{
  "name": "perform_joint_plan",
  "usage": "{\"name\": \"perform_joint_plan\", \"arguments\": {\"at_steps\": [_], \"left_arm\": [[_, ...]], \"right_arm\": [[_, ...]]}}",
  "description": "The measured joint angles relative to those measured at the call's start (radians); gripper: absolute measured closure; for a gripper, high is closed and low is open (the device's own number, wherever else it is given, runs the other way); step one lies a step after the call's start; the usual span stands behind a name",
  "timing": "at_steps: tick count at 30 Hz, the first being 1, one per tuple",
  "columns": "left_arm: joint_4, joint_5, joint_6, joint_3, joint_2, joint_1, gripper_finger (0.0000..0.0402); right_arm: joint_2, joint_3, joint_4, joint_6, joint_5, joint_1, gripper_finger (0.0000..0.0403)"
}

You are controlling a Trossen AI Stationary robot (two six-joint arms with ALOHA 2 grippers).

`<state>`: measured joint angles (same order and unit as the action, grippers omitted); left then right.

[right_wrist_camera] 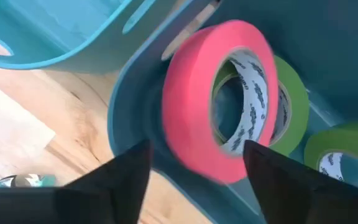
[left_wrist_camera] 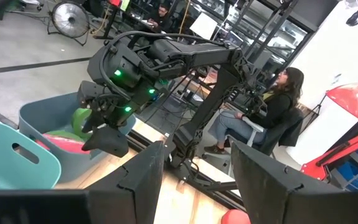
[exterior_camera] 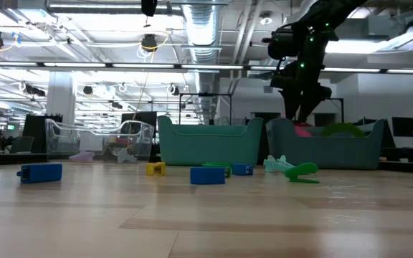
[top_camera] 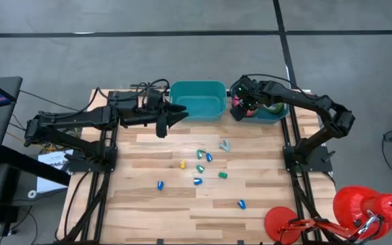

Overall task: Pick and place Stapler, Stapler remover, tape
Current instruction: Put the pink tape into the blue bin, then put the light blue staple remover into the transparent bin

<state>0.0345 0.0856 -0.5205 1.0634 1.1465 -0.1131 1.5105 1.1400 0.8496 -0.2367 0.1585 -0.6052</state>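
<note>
My right gripper [top_camera: 239, 109] points steeply down over the blue bin [top_camera: 278, 116] at the table's far right, with its fingers apart. A pink-red tape roll [right_wrist_camera: 191, 112] stands on edge between them, inside the bin, against a green roll [right_wrist_camera: 293, 106]. A second green roll [right_wrist_camera: 344, 146] lies beside it. My left gripper [top_camera: 177, 117] hangs level and open beside the teal bin [top_camera: 197, 101], with nothing between its fingers. Several small blue, green and yellow pieces [top_camera: 198, 168] lie on the wooden table, which may be the staplers. A pale green clawed piece [top_camera: 224, 145] may be a stapler remover. My right gripper's fingers [right_wrist_camera: 126, 174] stand on either side of the pink-red roll's lower rim [right_wrist_camera: 219, 171], coming from above. The roll looks blurred, and I cannot tell whether the fingers touch it. It sits down in the bin, on edge.
The two bins stand side by side at the table's far edge. A red lamp [top_camera: 366, 207] reaches over the near right corner. A person [left_wrist_camera: 278, 106] sits beyond the table's right side. Bare wood lies along the near edge [top_camera: 182, 218].
</note>
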Motion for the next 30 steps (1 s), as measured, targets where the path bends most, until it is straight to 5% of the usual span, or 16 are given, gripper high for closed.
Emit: {"name": "perform_joint_plan", "arguments": {"at_steps": [14, 30], "left_arm": [[0.000, 0.000, 0.000, 0.000, 0.000, 0.000, 0.0223], [0.000, 0.000, 0.000, 0.000, 0.000, 0.000, 0.0223]], "right_arm": [[-0.053, 0.000, 0.030, -0.021, -0.005, 0.060, 0.0127], [-0.255, 0.001, 0.066, -0.125, -0.079, 0.295, 0.0127]]}}
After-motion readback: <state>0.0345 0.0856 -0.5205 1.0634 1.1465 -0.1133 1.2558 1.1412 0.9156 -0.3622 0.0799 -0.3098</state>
